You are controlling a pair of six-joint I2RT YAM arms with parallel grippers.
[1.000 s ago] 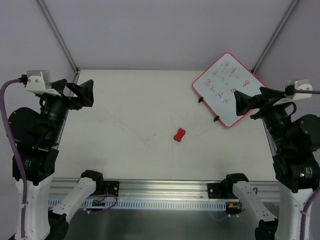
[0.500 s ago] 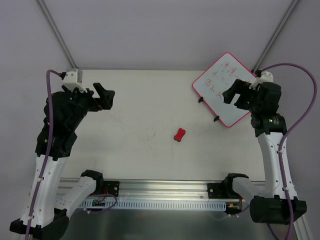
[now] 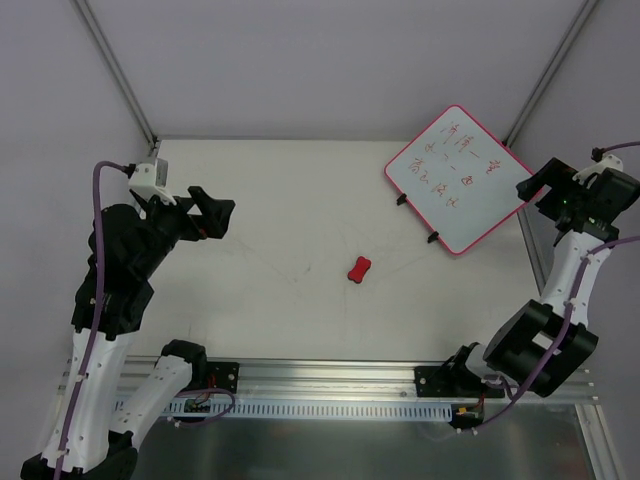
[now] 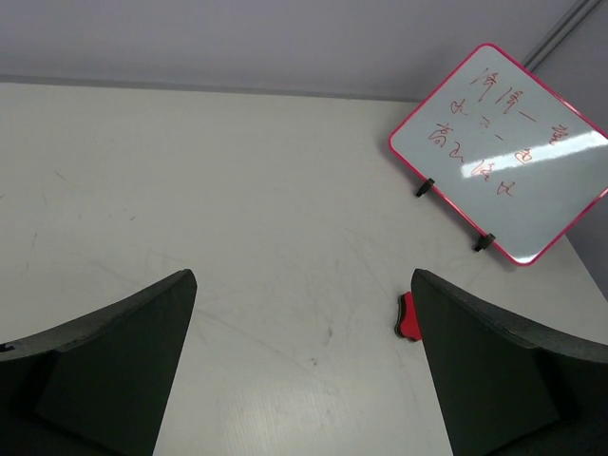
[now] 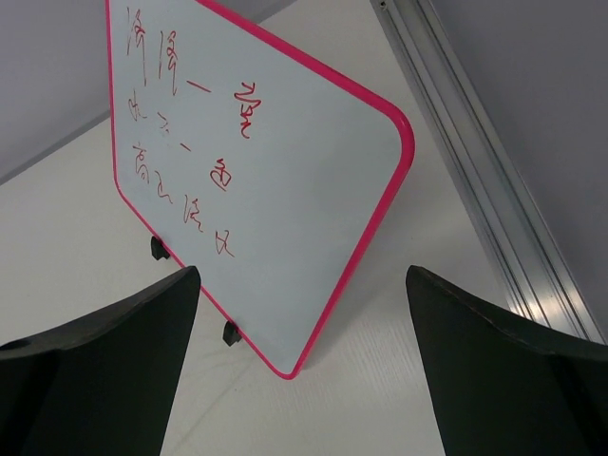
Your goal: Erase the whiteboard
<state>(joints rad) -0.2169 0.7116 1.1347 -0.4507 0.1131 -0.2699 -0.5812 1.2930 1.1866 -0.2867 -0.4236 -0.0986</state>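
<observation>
The whiteboard lies at the table's far right, pink-framed, with red handwriting and two black clips on its near-left edge. It also shows in the left wrist view and the right wrist view. The small red bone-shaped eraser lies mid-table; in the left wrist view it peeks out beside my right finger. My left gripper is open and empty, held high over the table's left side. My right gripper is open and empty, just right of the whiteboard's right corner.
A metal rail runs along the near edge with the arm bases on it. Grey walls and slanted frame posts enclose the table. An aluminium rail runs along the right edge beside the whiteboard.
My right arm has swung back to the right, off the whiteboard, which now shows whole. My left arm has shifted slightly lower. Whiteboard and eraser have not moved.
</observation>
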